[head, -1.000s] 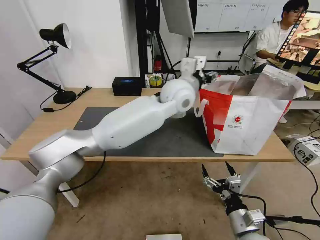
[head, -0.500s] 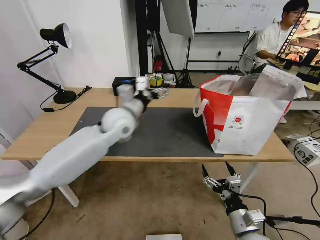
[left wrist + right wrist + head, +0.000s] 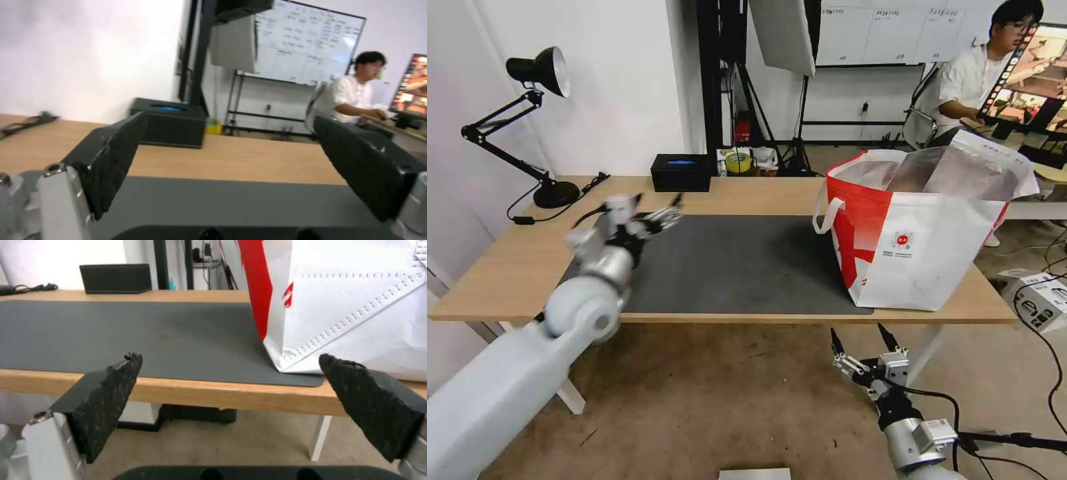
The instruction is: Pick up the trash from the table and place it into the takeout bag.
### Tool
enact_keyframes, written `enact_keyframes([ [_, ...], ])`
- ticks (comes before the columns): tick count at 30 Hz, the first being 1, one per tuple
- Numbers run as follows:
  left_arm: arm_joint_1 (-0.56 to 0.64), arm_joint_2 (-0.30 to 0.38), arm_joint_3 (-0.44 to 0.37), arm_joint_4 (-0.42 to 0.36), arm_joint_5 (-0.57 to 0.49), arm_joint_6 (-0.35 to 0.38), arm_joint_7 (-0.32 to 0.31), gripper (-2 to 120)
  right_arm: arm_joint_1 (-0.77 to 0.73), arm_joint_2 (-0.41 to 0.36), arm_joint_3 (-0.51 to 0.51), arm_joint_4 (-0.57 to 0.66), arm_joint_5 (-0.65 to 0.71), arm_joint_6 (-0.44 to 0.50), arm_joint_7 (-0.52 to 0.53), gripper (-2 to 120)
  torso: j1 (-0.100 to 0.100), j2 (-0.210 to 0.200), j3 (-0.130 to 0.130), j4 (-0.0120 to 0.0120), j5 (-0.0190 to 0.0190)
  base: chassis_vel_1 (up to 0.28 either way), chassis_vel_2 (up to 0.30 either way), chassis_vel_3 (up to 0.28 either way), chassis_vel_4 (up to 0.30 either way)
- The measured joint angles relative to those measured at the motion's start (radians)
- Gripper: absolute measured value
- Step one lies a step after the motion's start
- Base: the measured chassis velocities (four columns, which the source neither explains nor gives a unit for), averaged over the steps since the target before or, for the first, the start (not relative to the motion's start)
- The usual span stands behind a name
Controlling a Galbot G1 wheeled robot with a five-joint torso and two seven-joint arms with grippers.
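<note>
Takeout bag [image 3: 920,233] stands upright, mouth up, at the table's [image 3: 774,193] right end.
Left gripper [image 3: 657,210] spread over the mat [image 3: 740,267]; right gripper [image 3: 860,343] spread, below the table edge.

- The takeout bag [image 3: 920,247] is showing a small round red logo [image 3: 902,239] on its white side, with tiny lines of print beneath it; none of it is readable.
- The whiteboard [image 3: 307,50] behind the bench is carrying rows of handwritten notes, too blurred to make out.
- A white box [image 3: 1044,300] on the floor at the right is bearing dark markings that are not legible.
- No word, brand or number is reading clearly anywhere.
</note>
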Motion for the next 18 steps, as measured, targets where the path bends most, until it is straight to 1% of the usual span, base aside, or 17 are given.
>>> enact_keyframes([
  [3,0.150,-0.019,-0.133,-0.028,0.056,-0.017,0.022,100,0.000,0.000,0.000,0.000,0.000,0.000,0.000,100,0.000,0.000,0.000,0.0001,0.0003,0.000,0.000,0.000,0.000],
  [4,0.150,-0.019,-0.133,-0.028,0.056,-0.017,0.022,100,0.000,0.000,0.000,0.000,0.000,0.000,0.000,100,0.000,0.000,0.000,0.0001,0.0003,0.000,0.000,0.000,0.000],
  [6,0.229,-0.039,-0.201,-0.046,0.078,-0.028,0.034,100,0.000,0.000,0.000,0.000,0.000,0.000,0.000,100,0.000,0.000,0.000,0.0002,0.0002,0.000,0.000,0.000,0.000],
  [8,0.249,-0.043,-0.217,-0.051,0.080,-0.029,0.036,100,0.000,0.000,0.000,0.000,0.000,0.000,0.000,100,0.000,0.000,0.000,0.0001,0.0001,0.000,0.000,0.000,0.000],
  [9,0.312,-0.053,-0.269,-0.064,0.088,-0.039,0.047,100,0.000,0.000,0.000,0.000,0.000,0.000,0.000,100,0.000,0.000,0.000,-0.0002,0.0005,0.000,0.000,0.000,0.000],
  [11,0.403,-0.079,-0.337,-0.074,0.108,-0.060,0.069,100,0.000,0.000,0.000,0.000,0.000,0.000,0.000,100,0.000,0.000,0.000,0.0001,0.0003,0.000,0.000,0.000,0.000],
  [12,0.403,-0.079,-0.337,-0.074,0.108,-0.060,0.069,100,0.000,0.000,0.000,0.000,0.000,0.000,0.000,100,0.000,0.000,0.000,0.0001,0.0003,0.000,0.000,0.000,0.000],
  [14,0.474,-0.116,-0.386,-0.078,0.138,-0.082,0.092,100,0.000,0.000,0.000,0.000,0.000,0.000,0.000,100,0.000,0.000,0.000,0.0003,0.0003,0.000,0.000,0.000,0.000],
  [15,0.501,-0.129,-0.400,-0.078,0.151,-0.091,0.098,100,0.000,0.000,0.000,0.000,0.000,0.000,0.000,100,0.000,0.000,0.000,0.0003,0.0002,0.000,0.000,0.000,0.000],
  [16,0.501,-0.129,-0.400,-0.078,0.151,-0.091,0.098,100,0.000,0.000,0.000,0.000,0.000,0.000,0.000,100,0.000,0.000,0.000,0.0003,0.0002,0.000,0.000,0.000,0.000],
  [18,0.566,-0.161,-0.432,-0.077,0.181,-0.108,0.105,100,0.000,0.000,0.000,0.000,0.000,0.000,0.000,100,0.000,0.000,0.000,0.0001,0.0004,0.000,0.000,0.000,0.000],
])
